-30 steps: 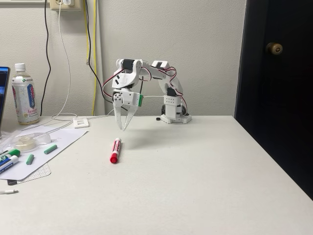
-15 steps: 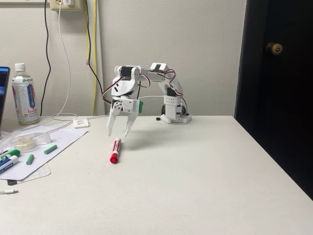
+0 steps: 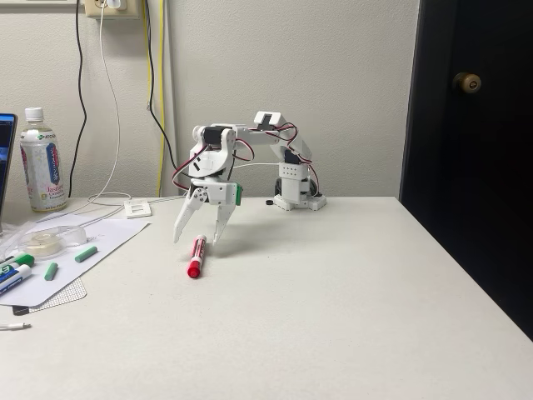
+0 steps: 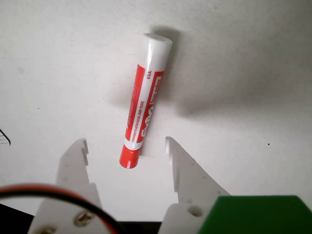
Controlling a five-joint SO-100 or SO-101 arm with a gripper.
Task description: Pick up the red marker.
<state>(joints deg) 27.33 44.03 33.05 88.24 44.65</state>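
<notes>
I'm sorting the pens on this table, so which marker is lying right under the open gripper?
The red marker, alone mid-table between the gripper's tips; the green-capped marker and blue-and-white marker lie far left on paper.

The fixed view stands low at the near edge of the table [image 3: 350,317], looking level across it toward the arm [image 3: 250,137] and back wall — a distant, whole-scene look. The wrist view rides behind the gripper [image 4: 126,146], facing straight down, close. Both share the red marker [image 3: 196,256] and the tabletop around it.
</notes>
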